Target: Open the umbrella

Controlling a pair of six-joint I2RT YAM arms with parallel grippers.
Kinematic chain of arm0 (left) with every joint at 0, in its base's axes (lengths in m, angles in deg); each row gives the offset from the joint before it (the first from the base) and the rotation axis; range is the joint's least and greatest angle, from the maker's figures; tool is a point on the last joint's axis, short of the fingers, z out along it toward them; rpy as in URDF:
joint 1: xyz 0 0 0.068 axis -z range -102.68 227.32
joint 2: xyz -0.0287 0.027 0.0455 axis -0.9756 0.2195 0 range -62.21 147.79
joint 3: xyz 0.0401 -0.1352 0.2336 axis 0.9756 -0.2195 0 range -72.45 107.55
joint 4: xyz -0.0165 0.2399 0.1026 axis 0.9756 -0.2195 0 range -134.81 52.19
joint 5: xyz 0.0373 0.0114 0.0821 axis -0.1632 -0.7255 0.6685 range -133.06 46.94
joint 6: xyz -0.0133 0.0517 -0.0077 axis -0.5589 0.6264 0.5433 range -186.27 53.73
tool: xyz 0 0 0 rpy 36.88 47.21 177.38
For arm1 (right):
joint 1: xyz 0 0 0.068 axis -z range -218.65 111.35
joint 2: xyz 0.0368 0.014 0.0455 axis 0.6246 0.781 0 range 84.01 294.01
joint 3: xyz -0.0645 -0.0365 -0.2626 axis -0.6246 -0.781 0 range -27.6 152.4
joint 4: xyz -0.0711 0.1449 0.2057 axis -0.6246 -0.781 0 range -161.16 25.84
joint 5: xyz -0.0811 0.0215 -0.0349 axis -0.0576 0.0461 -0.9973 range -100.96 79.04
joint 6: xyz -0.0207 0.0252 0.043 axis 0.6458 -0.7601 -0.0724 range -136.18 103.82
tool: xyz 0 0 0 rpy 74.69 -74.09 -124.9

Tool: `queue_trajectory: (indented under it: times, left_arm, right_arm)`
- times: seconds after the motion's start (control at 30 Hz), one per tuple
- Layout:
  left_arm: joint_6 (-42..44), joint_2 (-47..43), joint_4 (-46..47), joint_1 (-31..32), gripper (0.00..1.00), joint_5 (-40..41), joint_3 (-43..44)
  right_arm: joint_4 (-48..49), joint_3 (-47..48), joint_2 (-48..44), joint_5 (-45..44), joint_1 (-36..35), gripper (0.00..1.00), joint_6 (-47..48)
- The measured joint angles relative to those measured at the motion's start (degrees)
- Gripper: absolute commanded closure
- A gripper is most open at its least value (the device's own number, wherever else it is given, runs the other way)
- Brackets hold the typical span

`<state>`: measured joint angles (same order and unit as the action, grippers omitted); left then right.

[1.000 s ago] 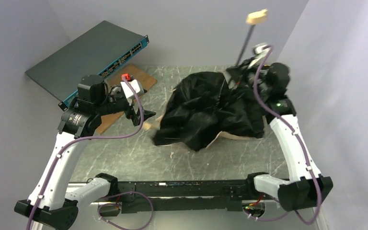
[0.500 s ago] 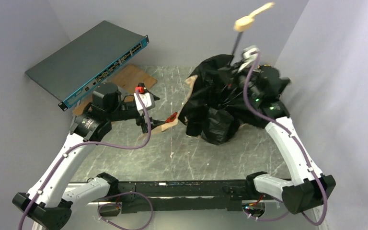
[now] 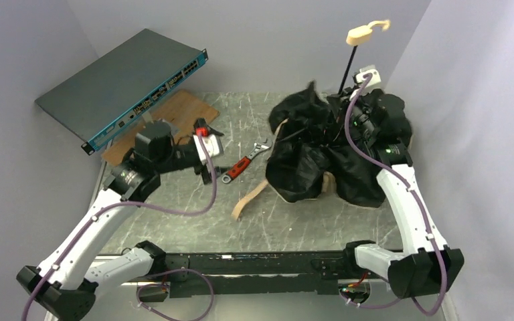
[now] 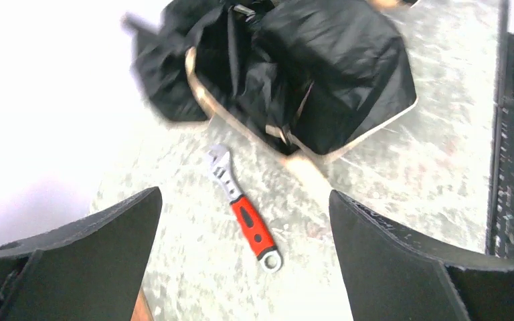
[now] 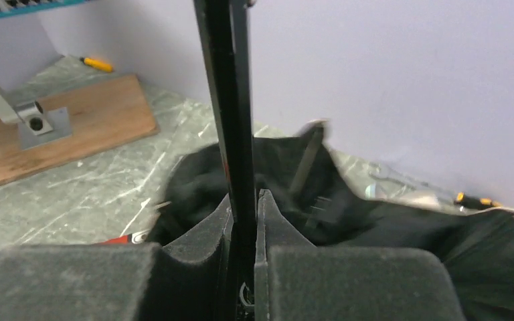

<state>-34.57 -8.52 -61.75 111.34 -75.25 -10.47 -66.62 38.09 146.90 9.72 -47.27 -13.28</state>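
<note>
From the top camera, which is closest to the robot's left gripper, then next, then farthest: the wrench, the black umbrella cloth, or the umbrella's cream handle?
From the left gripper:
1. wrench, just to its right.
2. black umbrella cloth, farther right, in a heap.
3. cream handle, high up at the far right.

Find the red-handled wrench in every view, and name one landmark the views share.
Top external: the wrench lies near the centre, left of the umbrella.
Left wrist: it is at the centre of the picture, just below the umbrella's black fabric.
Right wrist: only a red sliver shows at lower left, probably its handle.
Shared landmark: the crumpled umbrella, whose black fabric appears in all three.
</note>
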Motion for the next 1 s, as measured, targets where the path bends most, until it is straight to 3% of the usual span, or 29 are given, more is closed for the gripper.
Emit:
queue_trajectory:
  times: [0.07, 0.23, 0.27, 0.33, 0.4, 0.43, 0.57, 0.63, 0.87, 1.0]
  left_arm:
    - [-3.1, 1.9, 0.2, -4.7, 0.0, -0.9, 1.9]
    - [-7.2, 3.2, 2.1, -9.6, 0.0, -1.0, 2.6]
    - [-7.4, 2.9, 2.5, -9.6, 0.0, -1.0, 2.6]
    - [-7.6, 2.3, 3.2, -9.6, 0.0, -1.1, 2.6]
    - [-7.6, 2.1, 3.8, -9.6, 0.0, -1.6, 2.6]
    - [-7.5, 2.1, 4.0, -9.6, 0.01, -2.1, 2.6]
    - [-7.2, 3.6, 4.3, -9.4, 0.16, -5.8, 2.9]
    - [-6.7, 5.1, 4.4, -8.1, 0.2, -6.9, 3.6]
    - [-2.6, 8.3, 8.7, 5.5, 0.38, -5.7, 4.1]
    - [-1.7, 11.0, 12.4, 10.3, 0.55, -3.3, 4.1]
  right_arm:
    - [-0.2, 0.2, 1.6, -2.2, 1.1, 1.0, -1.2]
    - [-2.6, -1.3, -0.5, -0.7, -14.2, 1.0, -3.6]
    - [-2.4, -1.9, -1.4, 0.3, -13.4, 1.0, -3.8]
    - [-2.0, -2.3, -2.5, 5.2, -1.7, 1.0, -6.0]
    - [-1.5, -0.6, -0.8, 3.7, 6.1, 1.0, -6.1]
    - [-1.0, -0.2, -0.1, 2.2, 6.4, 1.0, -5.5]
    - [-1.1, -0.2, -0.1, 1.2, -11.5, 1.0, -3.4]
    - [-1.3, -0.9, -1.1, 3.4, -17.1, 1.0, -3.4]
    - [-2.1, -1.7, -4.9, 3.0, -18.2, 1.0, -3.8]
    - [-1.9, -2.6, -5.1, 1.9, -20.8, 1.0, -4.2]
